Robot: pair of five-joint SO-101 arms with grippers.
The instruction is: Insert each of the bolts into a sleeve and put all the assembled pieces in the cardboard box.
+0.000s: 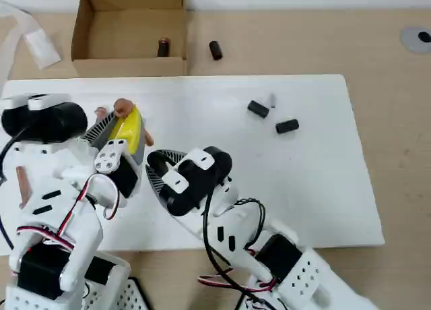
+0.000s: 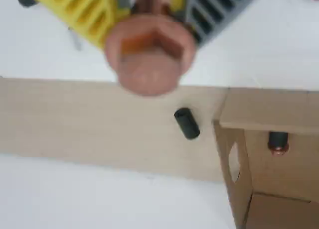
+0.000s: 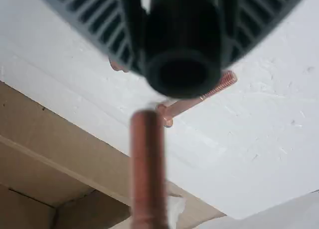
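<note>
Copper bolt [image 2: 149, 55]: clamped near its head between the yellow and grey fingers of the left end effector [image 2: 148, 7], above the white board [image 1: 323, 189].
Black sleeve [image 3: 182, 64]: gripped in the right end effector [image 3: 182, 20]; the bolt's shaft tip is seen just short of the bore and slightly off its line.
Cardboard box [image 1: 84, 27]: one assembled piece [image 1: 163, 48] is held inside.
Step judged: alignment before insertion.
Risk: if the offset is not corrected, the tip is likely to be caught on the sleeve's rim, and either part may be twisted or pushed out of its grip.
Loose bolt [image 3: 199, 97]: left lying on the board.
</note>
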